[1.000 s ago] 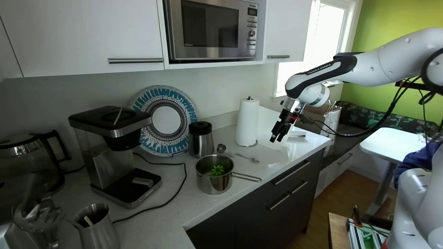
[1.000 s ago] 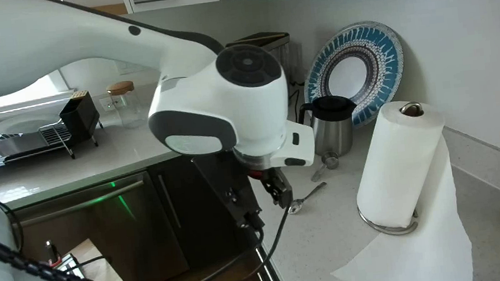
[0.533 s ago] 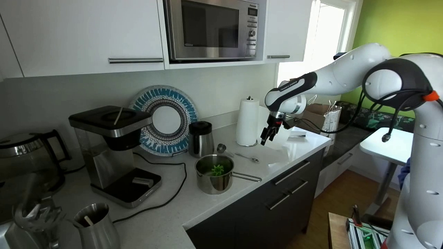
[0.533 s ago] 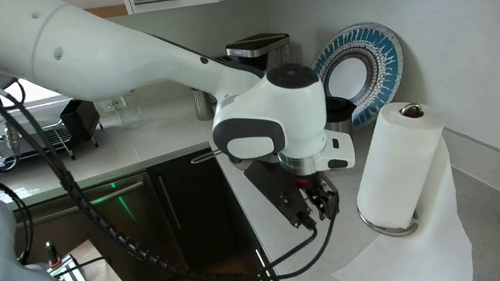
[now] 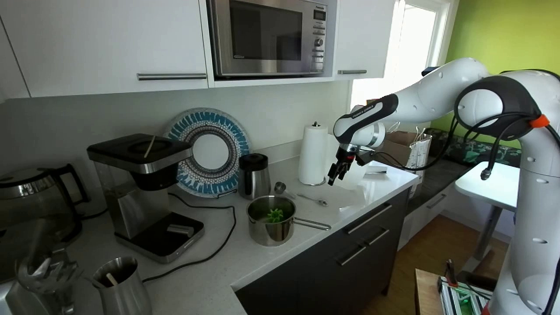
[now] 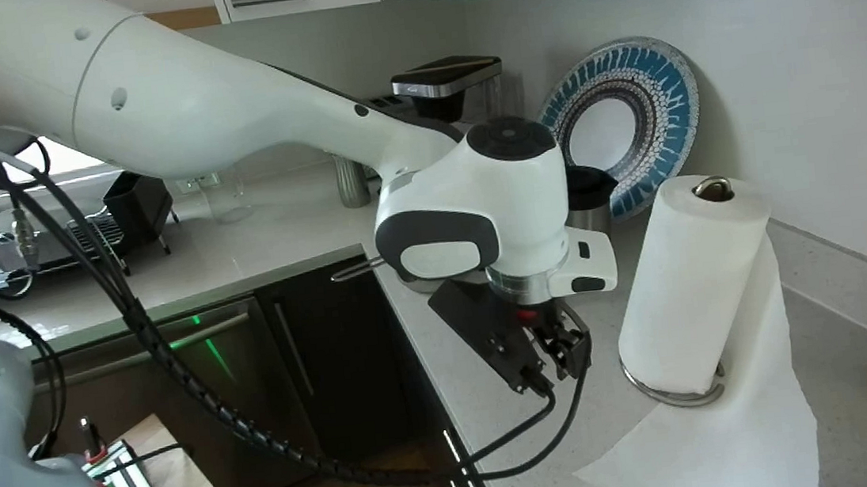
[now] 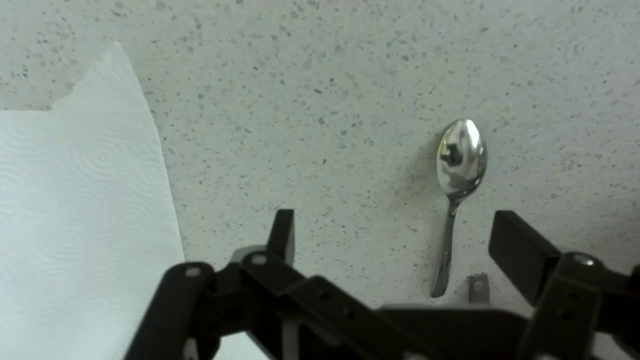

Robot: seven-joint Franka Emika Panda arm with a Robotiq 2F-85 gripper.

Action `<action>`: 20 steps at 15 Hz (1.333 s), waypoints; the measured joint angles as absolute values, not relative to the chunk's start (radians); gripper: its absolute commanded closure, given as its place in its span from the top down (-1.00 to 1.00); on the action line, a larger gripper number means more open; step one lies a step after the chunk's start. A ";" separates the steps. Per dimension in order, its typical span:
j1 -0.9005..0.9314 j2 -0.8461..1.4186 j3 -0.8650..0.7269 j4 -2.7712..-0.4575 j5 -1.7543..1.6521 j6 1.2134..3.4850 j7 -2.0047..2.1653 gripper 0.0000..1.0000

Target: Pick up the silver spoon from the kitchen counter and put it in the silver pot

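Observation:
The silver spoon (image 7: 461,160) lies on the kitchen counter (image 7: 300,100), bowl upward in the wrist view and handle between the fingertips' lines. It also shows in an exterior view (image 5: 323,203); elsewhere my arm hides it. My gripper (image 7: 392,222) is open and empty, its fingers (image 7: 517,245) wide apart. In an exterior view the gripper (image 5: 336,178) hangs above the counter, beyond the spoon, apart from it. The silver pot (image 5: 267,233) stands near the counter's front edge with a green spiky thing (image 5: 275,215) inside. My arm mostly hides the pot where its handle (image 6: 358,270) shows.
A metal scoop (image 5: 280,188) lies between spoon and canister (image 5: 254,179); its handle end (image 7: 478,289) shows below the spoon. A paper towel roll (image 6: 689,290) stands near the gripper, its loose sheet (image 7: 90,200) on the counter. A coffee machine (image 5: 140,188) stands beyond the pot.
In an exterior view my gripper has moved left and slightly down, closer to the spoon's area; most of this came in the first half second. The spoon and pot have not moved.

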State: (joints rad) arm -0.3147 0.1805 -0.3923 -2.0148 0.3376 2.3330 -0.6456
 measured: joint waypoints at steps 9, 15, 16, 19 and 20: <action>-0.325 0.270 -0.300 -2.016 0.211 2.413 -0.416 1.00; -0.338 0.272 -0.274 -1.993 0.222 2.433 -0.342 1.00; -0.337 0.274 -0.262 -1.981 0.227 2.446 -0.304 0.98; -0.326 0.288 -0.239 -1.941 0.224 2.463 -0.186 0.90; -0.321 0.295 -0.239 -1.932 0.214 2.463 -0.148 0.84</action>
State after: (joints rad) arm -0.3215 0.2953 -0.2386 -1.9321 0.2145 2.4635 -0.1485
